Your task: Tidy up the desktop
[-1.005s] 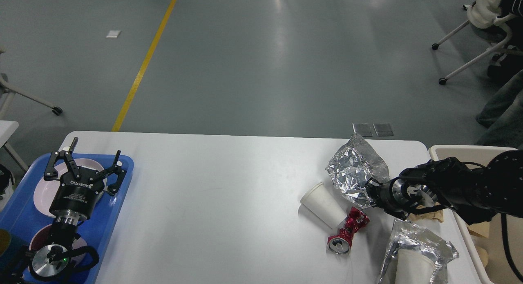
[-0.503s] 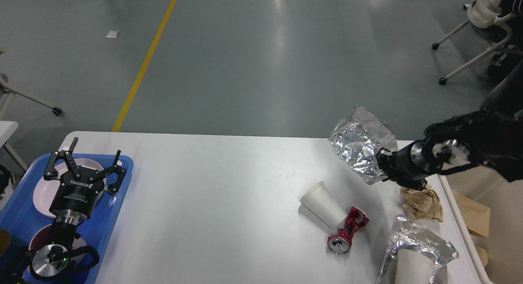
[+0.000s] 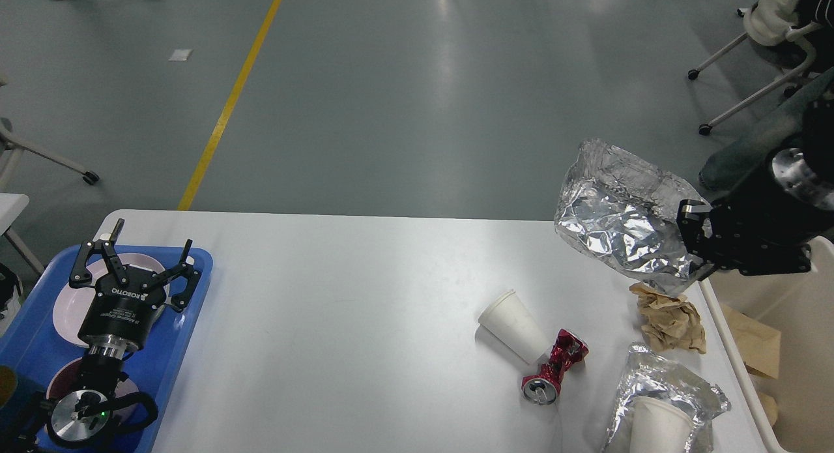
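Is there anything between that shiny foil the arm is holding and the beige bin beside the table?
Nothing visible. The right gripper holds the crumpled foil in the air above the desktop edge, and the beige bin stands open just beside it.

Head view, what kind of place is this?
Probably a robotics lab or workshop hall: grey floor with a yellow line, rolling chair, and a white desktop strewn with rubbish.

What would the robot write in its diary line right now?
right gripper: holding foil bag up over desktop | left gripper: open over blue tray
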`<state>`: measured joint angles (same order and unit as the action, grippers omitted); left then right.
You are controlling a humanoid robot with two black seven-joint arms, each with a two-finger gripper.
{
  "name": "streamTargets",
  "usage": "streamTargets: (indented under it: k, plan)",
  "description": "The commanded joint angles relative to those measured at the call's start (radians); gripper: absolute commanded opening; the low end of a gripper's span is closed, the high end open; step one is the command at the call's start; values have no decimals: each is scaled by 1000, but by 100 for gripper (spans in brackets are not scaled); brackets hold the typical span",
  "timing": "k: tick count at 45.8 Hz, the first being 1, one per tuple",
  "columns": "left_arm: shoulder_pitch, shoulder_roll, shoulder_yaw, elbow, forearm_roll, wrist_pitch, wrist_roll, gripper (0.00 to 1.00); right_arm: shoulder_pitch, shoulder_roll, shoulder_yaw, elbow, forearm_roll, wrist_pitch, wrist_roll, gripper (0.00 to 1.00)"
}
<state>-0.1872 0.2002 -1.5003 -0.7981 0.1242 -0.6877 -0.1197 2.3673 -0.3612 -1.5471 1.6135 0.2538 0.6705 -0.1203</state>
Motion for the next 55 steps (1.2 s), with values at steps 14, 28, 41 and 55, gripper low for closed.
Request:
streamTargets:
  k: [14,28,41,55]
  plan:
    - [2,1,0,0,0,1,0,97,-158,-148,-168,-82,-21,-199,93,0]
    - [2,1,0,0,0,1,0,97,-802,-398,92,-639,-27,-275,90,0]
    - [2,1,0,0,0,1,0,97,-1445,-325,539,-1131,-15,-416,74,0]
    - [0,1,0,0,0,2,0,97,-1861,-82,792,-1592,-15,-500,-28,0]
